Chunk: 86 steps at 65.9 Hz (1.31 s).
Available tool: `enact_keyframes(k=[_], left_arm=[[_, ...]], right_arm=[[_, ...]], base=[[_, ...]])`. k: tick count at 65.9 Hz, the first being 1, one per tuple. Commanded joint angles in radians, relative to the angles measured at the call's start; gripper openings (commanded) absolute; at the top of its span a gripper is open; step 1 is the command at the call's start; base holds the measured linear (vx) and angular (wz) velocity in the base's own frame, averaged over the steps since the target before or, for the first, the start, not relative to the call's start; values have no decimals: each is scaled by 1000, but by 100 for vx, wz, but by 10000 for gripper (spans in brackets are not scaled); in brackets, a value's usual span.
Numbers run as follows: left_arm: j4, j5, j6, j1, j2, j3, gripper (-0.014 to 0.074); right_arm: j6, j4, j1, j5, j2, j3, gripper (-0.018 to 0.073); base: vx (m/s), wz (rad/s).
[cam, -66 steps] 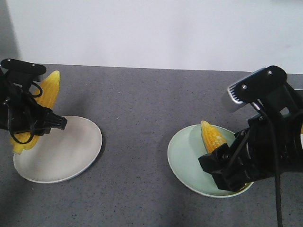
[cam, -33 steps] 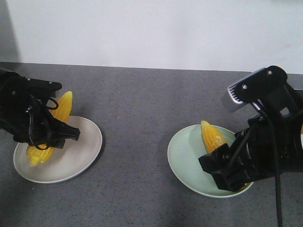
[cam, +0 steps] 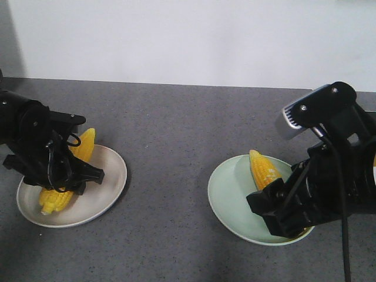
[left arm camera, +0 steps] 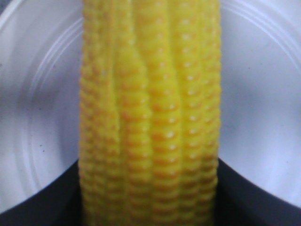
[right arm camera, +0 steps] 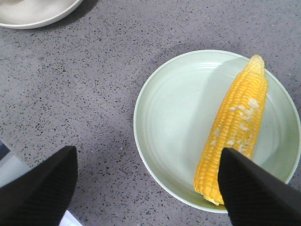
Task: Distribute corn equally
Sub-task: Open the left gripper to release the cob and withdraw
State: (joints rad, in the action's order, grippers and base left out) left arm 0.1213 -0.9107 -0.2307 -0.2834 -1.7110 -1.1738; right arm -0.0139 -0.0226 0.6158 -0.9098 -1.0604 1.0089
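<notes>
At the left, my left gripper (cam: pixel 61 176) is shut on a yellow cob of corn (cam: pixel 57 198) held low over the white plate (cam: pixel 111 173); whether the cob touches the plate I cannot tell. In the left wrist view the same corn (left arm camera: pixel 150 108) fills the middle, dark fingers (left arm camera: pixel 42 207) flank it, and the white plate (left arm camera: pixel 33 94) lies behind. A second cob with whitish kernel patches (right arm camera: pixel 235 127) lies in the pale green plate (right arm camera: pixel 164 117). My right gripper (right arm camera: pixel 146 174) hovers open above that plate's near rim with nothing between its fingers (right arm camera: pixel 42 188).
The dark speckled tabletop (cam: pixel 170 135) stretches between the two plates. A white wall (cam: pixel 188 35) backs the far edge. The right arm's body (cam: pixel 329 170) hides part of the green plate (cam: pixel 226 194). The white plate's rim (right arm camera: pixel 33 16) shows at the upper left of the right wrist view.
My left gripper has carried its cob rightward and down, from beside the white plate's left rim to low over the plate. The right arm and its cob have not moved.
</notes>
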Motion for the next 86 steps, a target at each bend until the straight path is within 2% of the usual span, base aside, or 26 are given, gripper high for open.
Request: enact_keyframes(k=[1, 9, 26, 37, 48, 59, 73, 86], left_arm=[[-1, 8, -10, 1, 38, -31, 496], [-1, 3, -10, 1, 43, -31, 533], [3, 6, 5, 0, 109, -31, 533], [-13, -7, 61, 0, 212, -31, 533], [-92, 1, 161, 0, 336, -23, 533], [-157, 63, 231, 0, 496, 48, 533], [-159, 133, 281, 0, 683, 163, 533], [-159, 139, 287, 0, 831, 249, 533]], right_arm=[[7, 4, -1, 47, 15, 24, 582], [7, 4, -1, 47, 15, 24, 582], [7, 4, -1, 47, 15, 24, 582], [7, 4, -1, 47, 15, 24, 582], [7, 4, -1, 47, 15, 24, 582], [7, 4, -1, 47, 15, 24, 582], [7, 4, -1, 47, 15, 24, 582], [7, 4, -1, 47, 15, 24, 582]], base=[[0, 0], [0, 0], [0, 0], [0, 0], [0, 0], [0, 0], [0, 0], [0, 0]])
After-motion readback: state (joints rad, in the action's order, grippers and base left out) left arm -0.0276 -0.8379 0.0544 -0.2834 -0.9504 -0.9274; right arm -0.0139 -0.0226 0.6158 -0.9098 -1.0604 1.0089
